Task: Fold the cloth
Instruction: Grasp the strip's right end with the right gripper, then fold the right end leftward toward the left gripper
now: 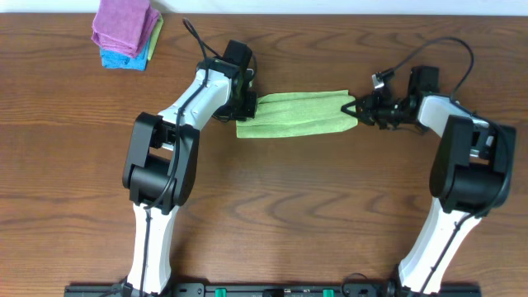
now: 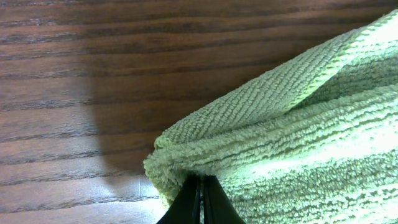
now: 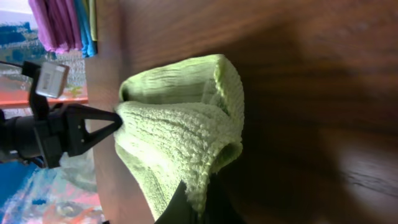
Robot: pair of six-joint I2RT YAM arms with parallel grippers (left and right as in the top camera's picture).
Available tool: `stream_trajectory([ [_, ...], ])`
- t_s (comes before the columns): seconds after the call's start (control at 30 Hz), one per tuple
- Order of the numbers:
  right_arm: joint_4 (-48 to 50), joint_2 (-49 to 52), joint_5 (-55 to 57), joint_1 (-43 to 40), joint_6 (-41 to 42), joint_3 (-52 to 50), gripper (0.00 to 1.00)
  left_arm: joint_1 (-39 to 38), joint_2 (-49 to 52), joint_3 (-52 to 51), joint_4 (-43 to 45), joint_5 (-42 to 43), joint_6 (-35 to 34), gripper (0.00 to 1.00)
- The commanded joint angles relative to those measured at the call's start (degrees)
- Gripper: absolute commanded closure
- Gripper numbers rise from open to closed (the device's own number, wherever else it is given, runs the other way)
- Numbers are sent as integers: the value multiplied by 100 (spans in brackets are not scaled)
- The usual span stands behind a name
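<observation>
Lime cloth (image 1: 293, 114): full span overhead, pinched corners wrist-side.

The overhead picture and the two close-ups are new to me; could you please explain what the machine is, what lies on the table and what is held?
This is a pair of robot arms at a wooden table. The wide picture looks straight down from above. The other two come from a camera on each wrist, so each sees its own grip up close. A lime-green cloth stretches between the arms. The left fingers are shut on one end and the right fingers on the other. In the far corner sits a stack of folded cloths, purple on top, which nothing touches.
</observation>
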Motion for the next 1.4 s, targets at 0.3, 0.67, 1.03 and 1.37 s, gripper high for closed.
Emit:
stream_trajectory([
  [0.3,-1145,-1300,2774,914,-345,426,99,-31,295,-271,-120,306,-339,94],
  [0.67,-1742,-1447,5390,1904,-264,612,99,-380,293,-264,-216,562,-345,94],
  [1.03,-2406,-1449,6605,1888,-170,697,99,-715,280,-184,-223,557,-378,94],
  [1.37,-2667,-1449,6697,1998,-173,1027,99,-160,-752,197,-175,531,-378,94],
])
